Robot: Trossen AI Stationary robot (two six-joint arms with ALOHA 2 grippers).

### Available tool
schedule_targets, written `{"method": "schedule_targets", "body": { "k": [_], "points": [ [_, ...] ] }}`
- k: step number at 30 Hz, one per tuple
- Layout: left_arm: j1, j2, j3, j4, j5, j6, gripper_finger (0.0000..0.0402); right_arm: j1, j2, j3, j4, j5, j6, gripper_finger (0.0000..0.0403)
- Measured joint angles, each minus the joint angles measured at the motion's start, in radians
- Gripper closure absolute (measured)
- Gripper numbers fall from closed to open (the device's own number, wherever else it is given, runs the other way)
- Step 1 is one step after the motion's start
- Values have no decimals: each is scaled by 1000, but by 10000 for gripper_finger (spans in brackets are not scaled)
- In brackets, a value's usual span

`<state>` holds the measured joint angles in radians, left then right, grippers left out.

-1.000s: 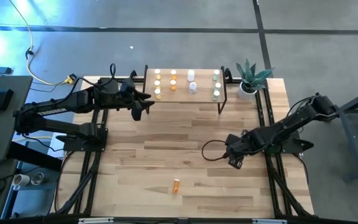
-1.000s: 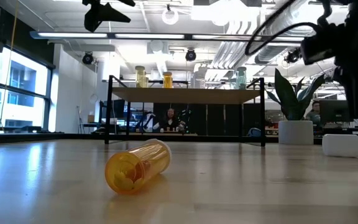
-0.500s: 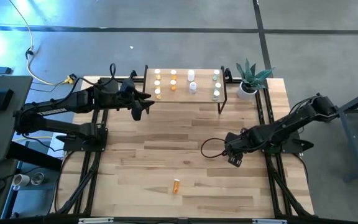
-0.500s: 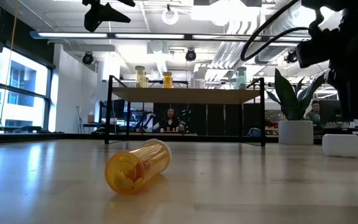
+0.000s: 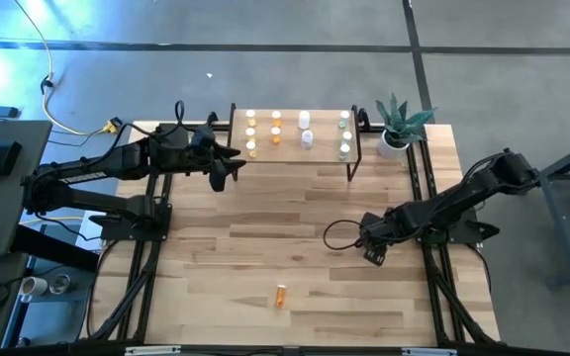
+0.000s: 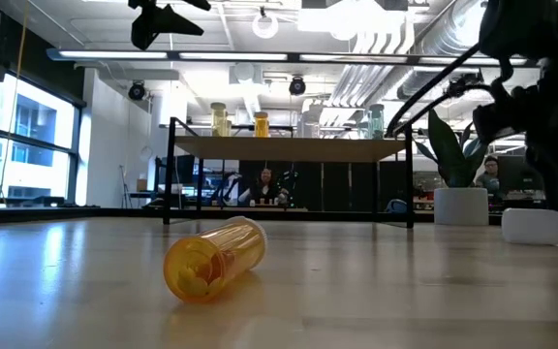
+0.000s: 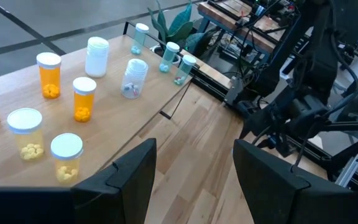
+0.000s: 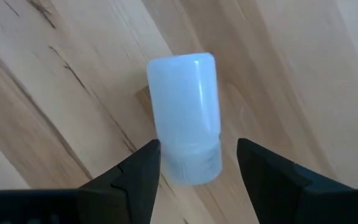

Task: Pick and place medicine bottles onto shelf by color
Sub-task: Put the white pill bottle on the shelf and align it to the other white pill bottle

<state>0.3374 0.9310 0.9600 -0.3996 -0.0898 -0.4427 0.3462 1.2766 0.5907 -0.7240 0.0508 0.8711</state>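
Right now the right gripper (image 8: 194,171) hangs low over the tabletop (image 5: 265,227) at its right-middle part, fingers spread wide, nothing held. A white bottle (image 8: 185,115) lies on its side on the wood directly ahead of that gripper, between the two fingers' line but apart from both; it shows in the low view as a white shape at the far right (image 6: 541,225).

Left gripper (image 5: 224,170) sits raised just off the left end of the shelf (image 5: 330,153), jaws parted, empty. From the left wrist view the shelf board (image 7: 114,118) carries the sorted bottles: yellow ones (image 7: 27,134) with white caps nearest, two orange ones (image 7: 82,99) beside them, a white bottle (image 7: 96,56) upright, a clear bottle (image 7: 132,78) upright too, and three greenish ones (image 7: 169,57) along the far end.

One orange bottle (image 5: 281,295) lies on its side on the table near the front edge, well apart from both arms; in the low view its closed base (image 6: 211,260) faces the camera with pills inside, a white cap on its far end.

Potted plant (image 5: 399,124) stands at the table's back right corner, beside the shelf.
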Motion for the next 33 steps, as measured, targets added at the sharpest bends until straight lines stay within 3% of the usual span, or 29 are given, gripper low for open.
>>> {"method": "schedule_targets", "body": {
  "k": [6,13,19,24,33],
  "points": [
    [0,0,0,0,0,0,200,0,0,-24,32,-9,10,205],
    [0,0,0,0,5,0,200,0,20,-24,62,-24,-16,248],
    [0,0,0,0,67,-18,200,0,27,-21,93,-69,-23,271],
    [0,6,0,1,108,-142,200,0,25,-11,145,-91,-76,275],
    [0,67,0,2,313,-395,200,1,25,167,207,-74,-332,276]
  ]
}}
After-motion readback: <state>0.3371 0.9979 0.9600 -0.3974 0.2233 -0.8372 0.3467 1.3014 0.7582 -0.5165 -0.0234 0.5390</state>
